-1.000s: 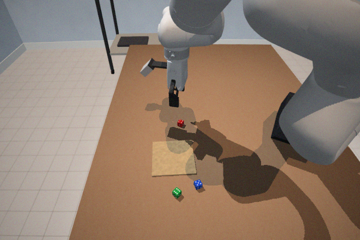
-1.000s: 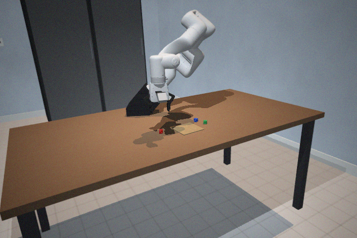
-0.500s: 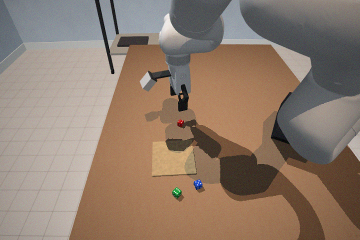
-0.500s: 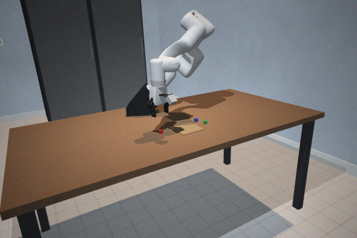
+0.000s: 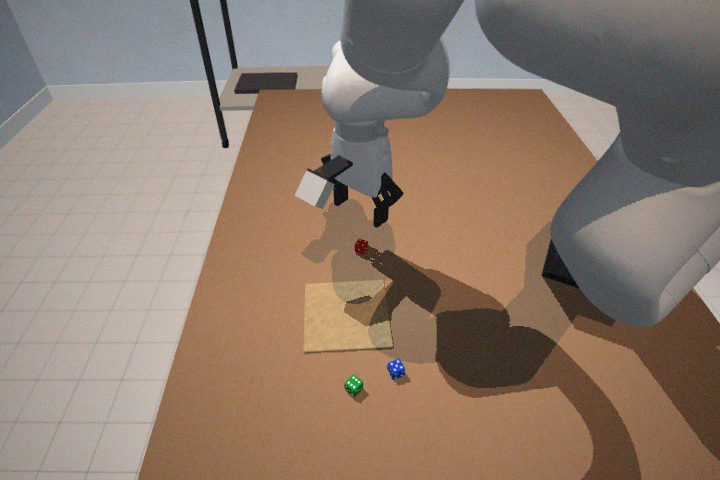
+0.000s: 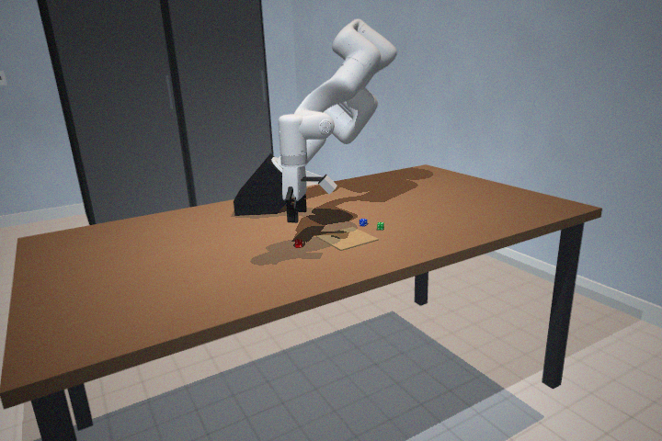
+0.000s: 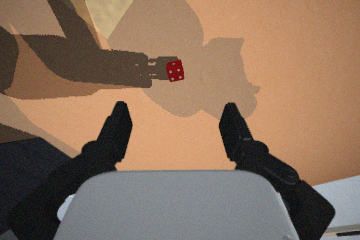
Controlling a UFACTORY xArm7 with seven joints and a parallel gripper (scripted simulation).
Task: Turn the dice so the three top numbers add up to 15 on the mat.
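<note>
A red die [image 5: 361, 246] lies on the bare table just beyond the far edge of the tan mat [image 5: 346, 316]; it also shows in the wrist view [image 7: 175, 70] and in the exterior view [image 6: 298, 243]. A blue die [image 5: 395, 368] and a green die [image 5: 353, 384] lie on the table off the mat's near edge. No die is on the mat. My gripper [image 5: 361, 206] hangs above the table behind the red die, wide open and empty; in the wrist view its fingers stand apart, with the red die ahead of them.
The arm's dark base [image 6: 261, 195] stands at the right side of the table. A black pole [image 5: 208, 73] and a low stand with a dark pad [image 5: 265, 82] are on the floor beyond the table's far edge.
</note>
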